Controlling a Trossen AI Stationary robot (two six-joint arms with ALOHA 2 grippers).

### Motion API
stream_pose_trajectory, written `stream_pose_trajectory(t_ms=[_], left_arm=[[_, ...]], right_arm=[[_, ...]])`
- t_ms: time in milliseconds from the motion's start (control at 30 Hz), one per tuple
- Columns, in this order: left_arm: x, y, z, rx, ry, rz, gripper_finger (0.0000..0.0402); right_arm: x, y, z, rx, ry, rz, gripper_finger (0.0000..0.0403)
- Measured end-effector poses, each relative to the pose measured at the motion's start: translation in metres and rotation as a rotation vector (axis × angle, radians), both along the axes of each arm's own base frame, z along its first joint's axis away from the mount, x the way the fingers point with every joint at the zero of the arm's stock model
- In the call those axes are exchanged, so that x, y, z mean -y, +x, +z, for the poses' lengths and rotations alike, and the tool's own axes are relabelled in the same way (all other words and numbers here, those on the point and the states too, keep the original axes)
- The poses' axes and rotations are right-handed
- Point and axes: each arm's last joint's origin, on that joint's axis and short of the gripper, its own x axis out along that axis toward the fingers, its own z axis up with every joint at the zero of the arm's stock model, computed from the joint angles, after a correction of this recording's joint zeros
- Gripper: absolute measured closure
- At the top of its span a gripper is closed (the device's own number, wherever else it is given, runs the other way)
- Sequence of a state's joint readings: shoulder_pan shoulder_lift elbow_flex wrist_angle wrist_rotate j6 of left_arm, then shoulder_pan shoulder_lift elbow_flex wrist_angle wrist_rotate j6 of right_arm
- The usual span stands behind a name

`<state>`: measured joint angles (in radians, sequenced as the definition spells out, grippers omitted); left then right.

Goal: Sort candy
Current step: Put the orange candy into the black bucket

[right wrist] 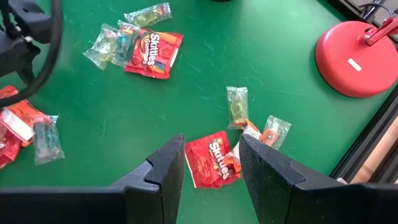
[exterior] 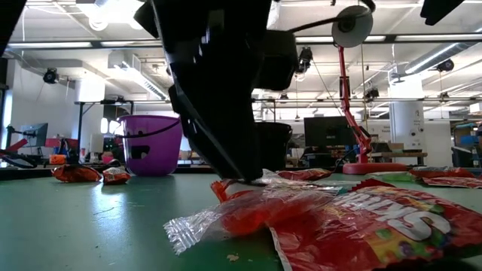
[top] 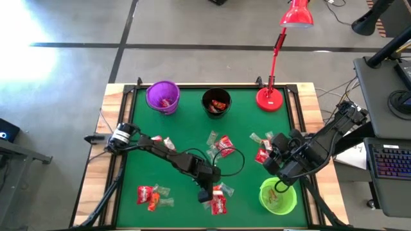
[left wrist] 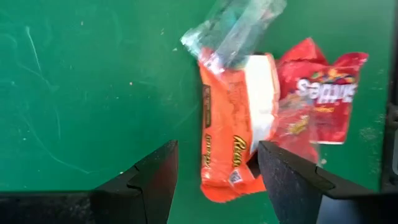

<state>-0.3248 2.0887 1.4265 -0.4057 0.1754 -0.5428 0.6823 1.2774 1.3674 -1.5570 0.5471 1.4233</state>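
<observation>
Small wrapped candy lies in loose groups on the green table (top: pixel 186 125). My left gripper (top: pixel 207 192) is low over the near middle group, open. An orange pack (left wrist: pixel 231 149) lies flat between its fingers, with a clear greenish sweet (left wrist: pixel 233 28) and a red pack (left wrist: pixel 323 93) beside it. I cannot tell whether the fingers touch the orange pack. My right gripper (top: pixel 280 181) hangs part open over the candy beyond the green cup (top: pixel 277 197) at the near right, holding nothing. A red pack (right wrist: pixel 210 163) lies on the table far below its fingers.
A purple cup (top: pixel 162 96) and a black cup (top: pixel 216 101) stand at the far edge, each with candy inside. A red lamp's base (top: pixel 270 99) stands at the far right. More candy lies at the near left (top: pixel 153 196), the middle (top: pixel 221 144) and the right (top: pixel 262 153).
</observation>
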Motion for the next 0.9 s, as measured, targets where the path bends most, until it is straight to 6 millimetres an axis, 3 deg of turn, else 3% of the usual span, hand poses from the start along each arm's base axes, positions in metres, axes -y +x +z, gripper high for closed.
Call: stream_pose_trajectory(t_ms=[300,467,700,900], left_arm=[[0.000,0.003,-0.011,-0.018,0.000,0.025,0.0219],[0.000,0.004,-0.011,-0.016,0.003,0.027,0.0274],[0.000,0.003,-0.012,-0.016,0.002,0.000,0.0384],[0.001,0.002,-0.010,-0.028,-0.036,-0.029,0.0395]], right_arm=[[0.000,0.000,0.000,-0.005,0.000,0.009,0.0259],[0.000,0.000,0.000,-0.007,0.000,0.012,0.0259],[0.000,0.000,0.000,-0.018,-0.009,0.032,0.0259],[0.000,0.000,0.000,-0.020,-0.011,0.035,0.0259]])
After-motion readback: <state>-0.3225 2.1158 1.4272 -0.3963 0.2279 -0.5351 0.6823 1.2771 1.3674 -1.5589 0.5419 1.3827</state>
